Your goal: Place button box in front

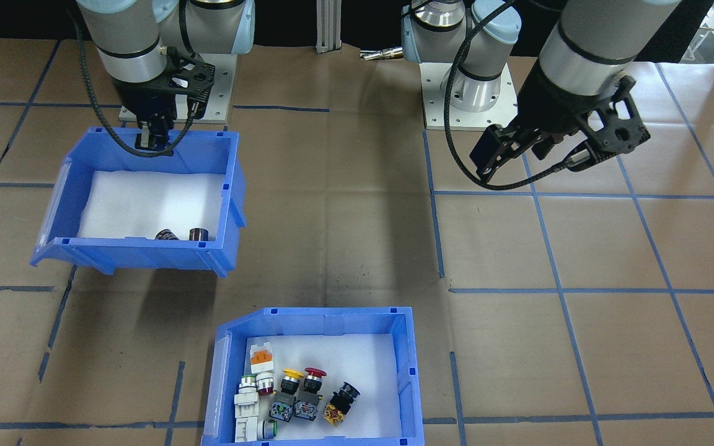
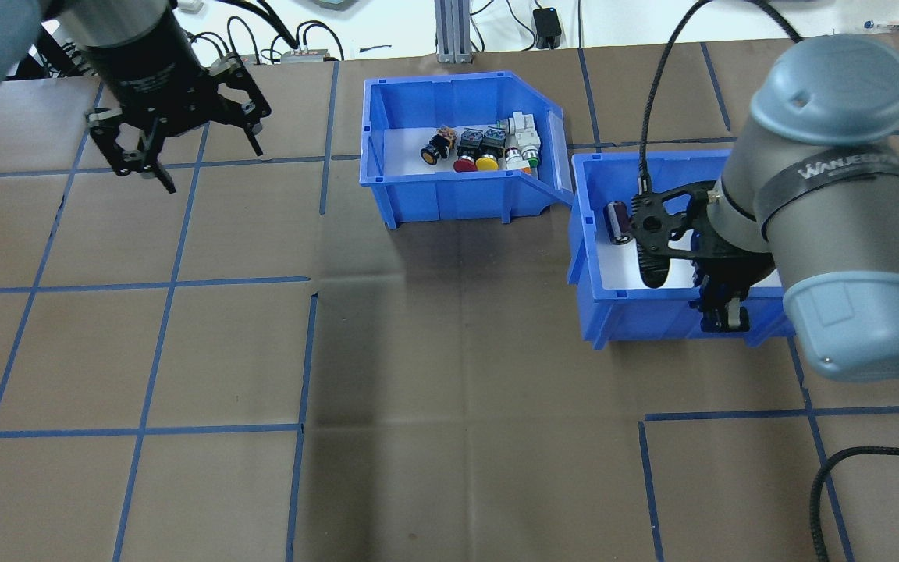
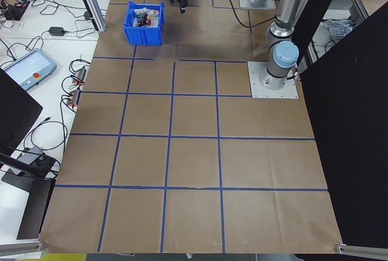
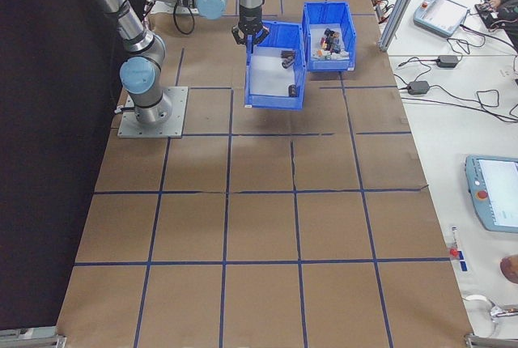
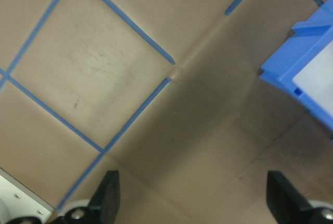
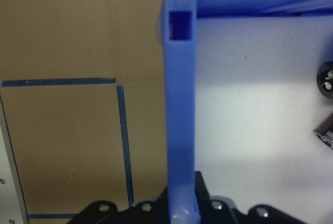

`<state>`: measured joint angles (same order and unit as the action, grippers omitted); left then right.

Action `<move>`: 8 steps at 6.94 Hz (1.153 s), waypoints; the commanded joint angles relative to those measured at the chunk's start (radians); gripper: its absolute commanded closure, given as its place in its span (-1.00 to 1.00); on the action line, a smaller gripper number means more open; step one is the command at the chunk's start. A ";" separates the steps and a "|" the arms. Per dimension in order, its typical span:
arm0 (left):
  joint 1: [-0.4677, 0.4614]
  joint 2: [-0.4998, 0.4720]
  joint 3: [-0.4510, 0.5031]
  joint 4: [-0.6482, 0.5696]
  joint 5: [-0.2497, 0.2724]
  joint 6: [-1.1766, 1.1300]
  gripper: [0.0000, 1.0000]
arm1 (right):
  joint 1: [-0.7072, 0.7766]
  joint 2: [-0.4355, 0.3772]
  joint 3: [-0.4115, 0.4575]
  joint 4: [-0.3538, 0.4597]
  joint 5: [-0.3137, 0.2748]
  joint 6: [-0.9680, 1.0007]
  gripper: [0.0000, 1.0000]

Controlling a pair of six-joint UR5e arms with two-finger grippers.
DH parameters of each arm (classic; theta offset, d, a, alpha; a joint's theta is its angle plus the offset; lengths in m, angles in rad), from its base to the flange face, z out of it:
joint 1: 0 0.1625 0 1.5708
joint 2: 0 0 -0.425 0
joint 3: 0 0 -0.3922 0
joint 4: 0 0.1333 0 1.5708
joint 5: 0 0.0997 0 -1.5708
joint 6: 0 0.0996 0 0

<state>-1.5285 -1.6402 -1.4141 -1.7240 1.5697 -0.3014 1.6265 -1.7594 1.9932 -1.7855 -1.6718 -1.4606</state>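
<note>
The button box [image 2: 461, 148] sits on the worktop [image 2: 418, 390] on the far side from the robot, with its red, yellow and white buttons [image 2: 481, 148] lying inside on white foam. The right pincer [image 2: 723, 312] is clenched on the near wall of the other blue bin [image 2: 613, 312], the one with dark round parts [image 2: 618, 222] in it, and that bin looks tipped and lifted a little off the worktop. The left pincer [image 2: 184, 152] hangs in the air with its fingers spread, grasping nothing, well away from both bins. I think the robot is busy moving the other bin so the two boxes can swap places, and the button box has not been touched yet. Next, the held bin needs to be set down out of the way, and then a pincer has to grab a wall of the button box and bring it to the front. The two bins almost touch at their corners, so the move needs care there. The middle and near part of the worktop show only brown paper and blue tape lines [image 2: 168, 289], so there is lots of room to slide a box.
</note>
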 commanded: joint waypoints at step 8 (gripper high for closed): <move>-0.063 0.157 -0.177 0.087 0.032 0.426 -1.00 | 0.455 0.150 0.119 -0.325 -0.005 0.366 1.00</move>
<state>-1.5405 -1.4813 -1.5943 -1.6432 1.5935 0.1329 2.0341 -1.6398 2.1171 -2.0814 -1.6744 -1.1430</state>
